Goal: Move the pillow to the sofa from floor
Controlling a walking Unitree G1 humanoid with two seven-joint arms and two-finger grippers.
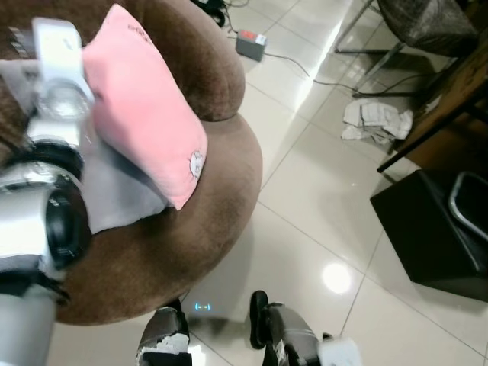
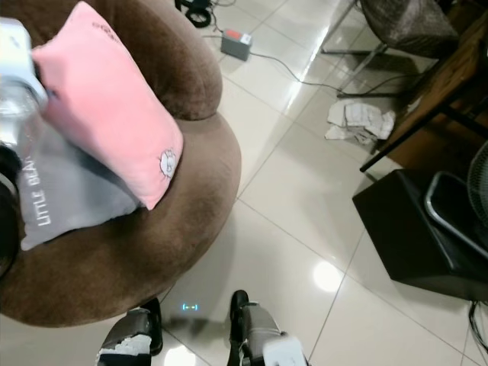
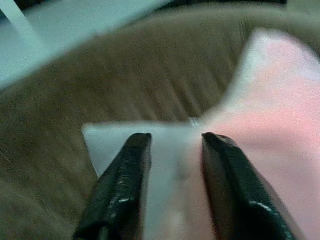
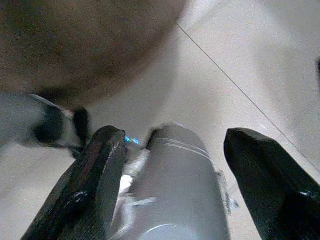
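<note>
A soft pink square pillow (image 1: 145,114) with a small cartoon face printed near one corner is seen resting on the round brown plush sofa (image 1: 206,229), propped against its backrest and lying over a grey cushion (image 2: 72,191) with white lettering. The left gripper (image 3: 172,165) is held just above the seat, its two black fingers parted narrowly with the boundary between pink pillow and grey cushion lying between and just beyond their tips. The right gripper (image 4: 172,150) is hung low over the glossy white tiled floor (image 1: 320,221) with its fingers spread wide and nothing held, the sofa's edge lying just beyond them.
</note>
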